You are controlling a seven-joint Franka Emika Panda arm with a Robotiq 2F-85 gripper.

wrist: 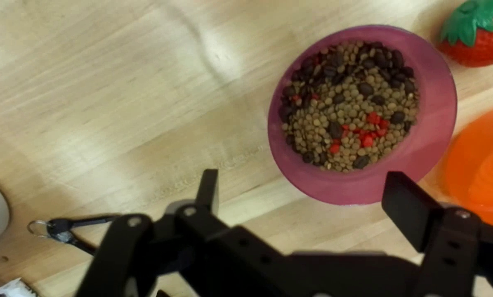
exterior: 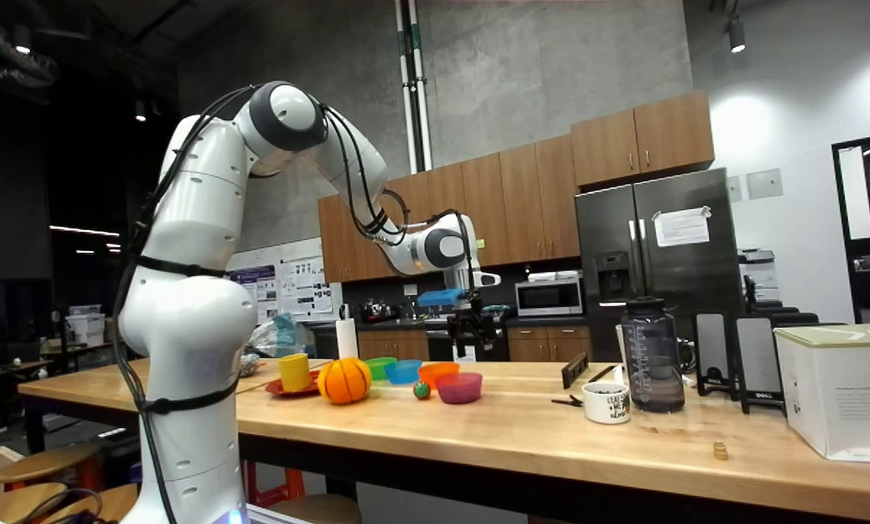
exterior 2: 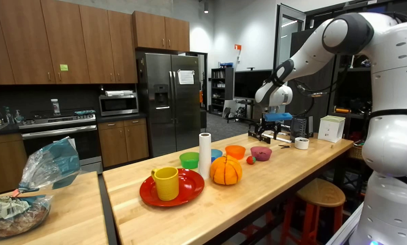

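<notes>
Wrist view: pincer [wrist: 302, 179] gapes wide near pink bowl [wrist: 435, 115], tabletop [wrist: 106, 103] left of its rim.

The gripper [wrist: 304, 189], jaws wide apart, fills the bottom. Right of centre, a magenta bowl [wrist: 434, 99] holds lentils [wrist: 349, 109], coffee beans [wrist: 380, 60] and red bits [wrist: 368, 141]; a toy strawberry [wrist: 477, 37] sits upper right, an orange bowl [wrist: 461, 165] lower right, a black clip [wrist: 60, 227] lower left.
</notes>
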